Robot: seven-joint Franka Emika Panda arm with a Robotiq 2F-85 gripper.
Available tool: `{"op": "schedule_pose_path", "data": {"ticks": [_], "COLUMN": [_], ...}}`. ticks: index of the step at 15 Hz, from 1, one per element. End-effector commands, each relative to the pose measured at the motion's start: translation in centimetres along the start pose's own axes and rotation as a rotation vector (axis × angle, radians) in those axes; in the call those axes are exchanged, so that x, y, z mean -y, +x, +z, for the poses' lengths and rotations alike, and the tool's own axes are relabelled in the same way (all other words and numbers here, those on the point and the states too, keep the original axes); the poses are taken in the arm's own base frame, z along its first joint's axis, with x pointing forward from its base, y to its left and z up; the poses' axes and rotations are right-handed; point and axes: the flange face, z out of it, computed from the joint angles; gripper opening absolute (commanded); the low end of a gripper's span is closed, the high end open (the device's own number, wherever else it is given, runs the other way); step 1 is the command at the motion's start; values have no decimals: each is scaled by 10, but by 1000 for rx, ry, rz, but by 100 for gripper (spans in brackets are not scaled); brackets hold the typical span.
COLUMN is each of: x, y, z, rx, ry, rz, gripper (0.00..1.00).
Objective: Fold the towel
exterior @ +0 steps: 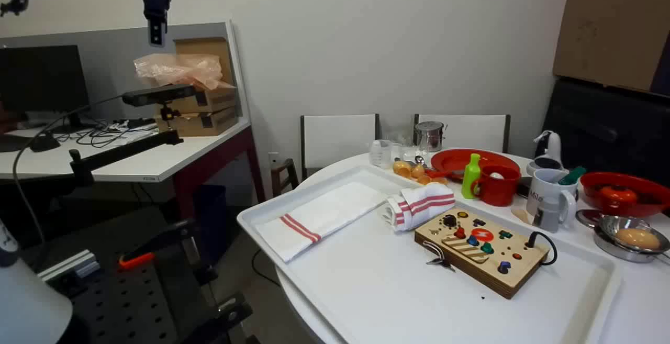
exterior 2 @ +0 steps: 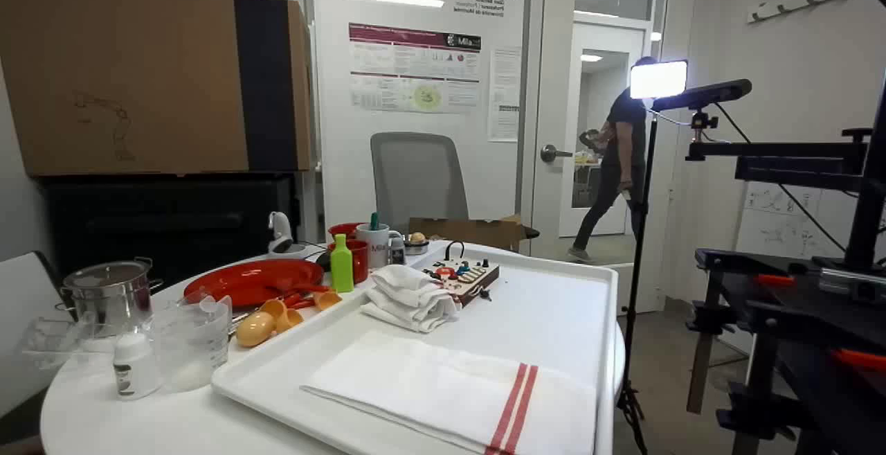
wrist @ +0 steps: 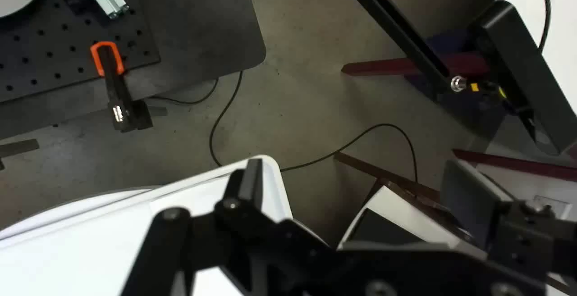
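The towel (exterior: 327, 215) is white with two narrow red stripes near one end. It lies flat as a long strip along one side of the white tray (exterior: 348, 302). In an exterior view the towel (exterior 2: 443, 389) shows layered edges along its long side. My gripper (exterior: 156, 37) hangs high in the air, well above and away from the towel. In the wrist view the gripper (wrist: 360, 176) has its fingers wide apart with nothing between them. A tray corner shows behind one finger there; I cannot clearly tell the towel from the white tray in that view.
A bunched white-and-red cloth (exterior: 423, 205) and a wooden board with knobs (exterior: 484, 250) lie on the tray. Behind stand a green bottle (exterior: 471, 176), red mug (exterior: 497, 184) and red plate (exterior: 473, 162). A camera on an arm (exterior: 158, 94) stands below the gripper in that view.
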Motion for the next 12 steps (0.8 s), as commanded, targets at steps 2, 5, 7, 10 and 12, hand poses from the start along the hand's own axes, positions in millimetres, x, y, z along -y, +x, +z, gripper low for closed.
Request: {"op": "schedule_pose_path", "data": {"ticks": [2,5,7,10,12], "x": [1,3,-3,-4,-3], "y": [5,26,18,28,30], "z": [0,-3,-2,-2,-2], "rx": [-6,-85,-64,-57,-54], "ry": [-9,-5,4,6,5], "rz": [4,87,76,127,133], "gripper": [100,100,100,100,100]}}
